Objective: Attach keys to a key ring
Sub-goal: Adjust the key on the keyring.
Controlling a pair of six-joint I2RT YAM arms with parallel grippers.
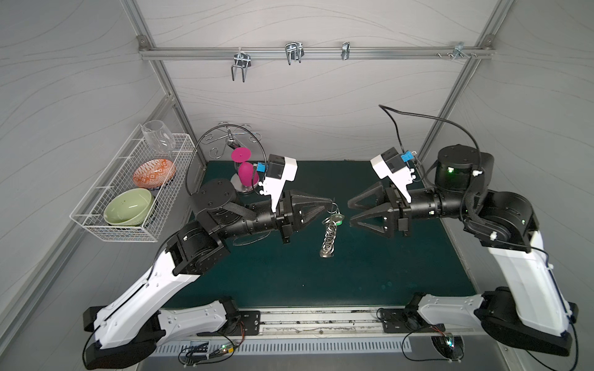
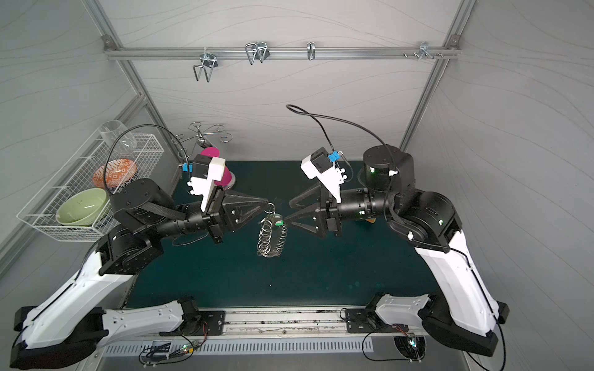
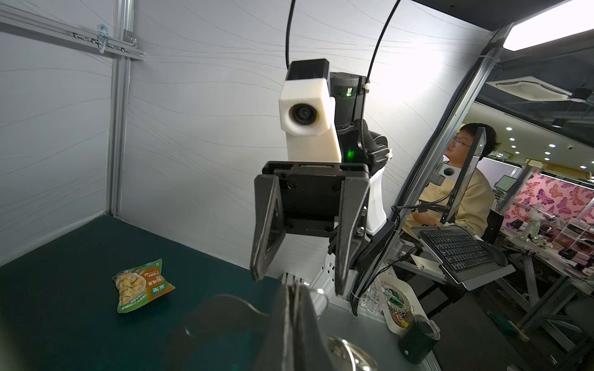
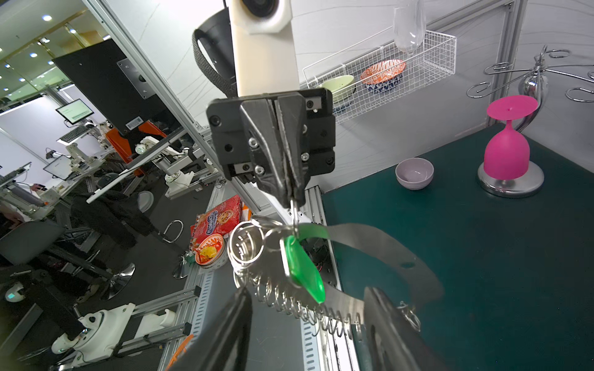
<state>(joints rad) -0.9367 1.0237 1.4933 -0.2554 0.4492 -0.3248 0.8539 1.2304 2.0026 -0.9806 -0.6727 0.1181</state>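
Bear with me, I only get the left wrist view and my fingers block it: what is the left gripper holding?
Observer: The left gripper is shut on a wire ring on the key ring, which hangs below.
Operator: Where is the green key?
Observer: The green key dangles just under that grip, against the plate.
Operator: And the right gripper?
Observer: In a top view the right gripper points at that key, tips close by.

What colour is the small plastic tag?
Bright green; the tag shows best in the right wrist view.
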